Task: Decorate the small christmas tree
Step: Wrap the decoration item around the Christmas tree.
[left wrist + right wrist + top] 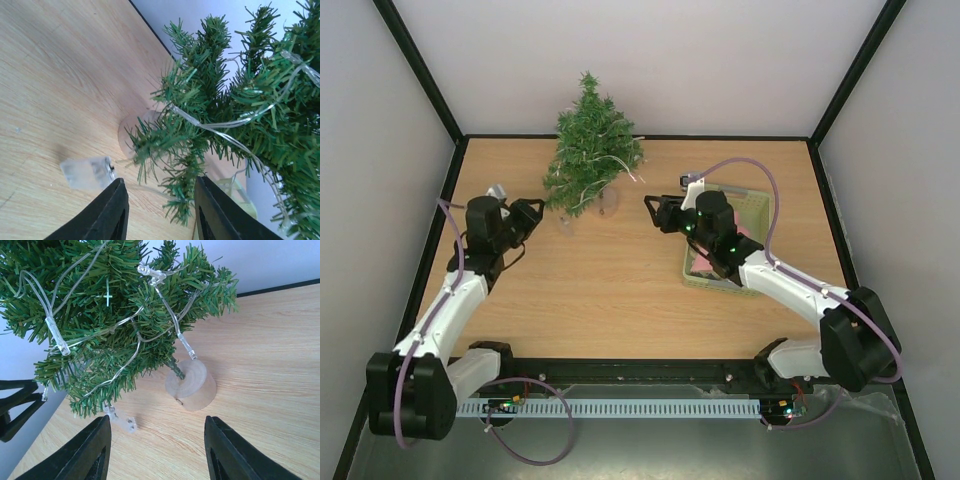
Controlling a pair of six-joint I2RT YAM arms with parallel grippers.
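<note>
The left gripper (527, 212) is hovering at the tree's (592, 150) low left side. Its jaws are standing apart and pinching nothing. In the left wrist view, the tips of a low branch are hanging just ahead of the gap between the fingers. A small clear block (87, 172) is lying on the table (620, 290) just outside one finger, and whether they touch cannot be told. The clear light string (220, 122) is looping over the branches ahead of the jaws.

The right gripper (655, 212) is facing the tree from the other side, with its jaws also spread and empty. The wooden base (192, 385) is sitting straight ahead of their gap and apart from both fingers, with the foliage ahead and higher. The basket (752, 205) is lying under that arm, behind the jaws.

The step in hand is probably bedding the string into the branches. Doing it well likely means pinching the wire itself rather than needles, and moving gently so the light tree is not tipping or sliding on its base. The right jaws seem well placed for steadying the trunk, should the string be tugging the tree.
</note>
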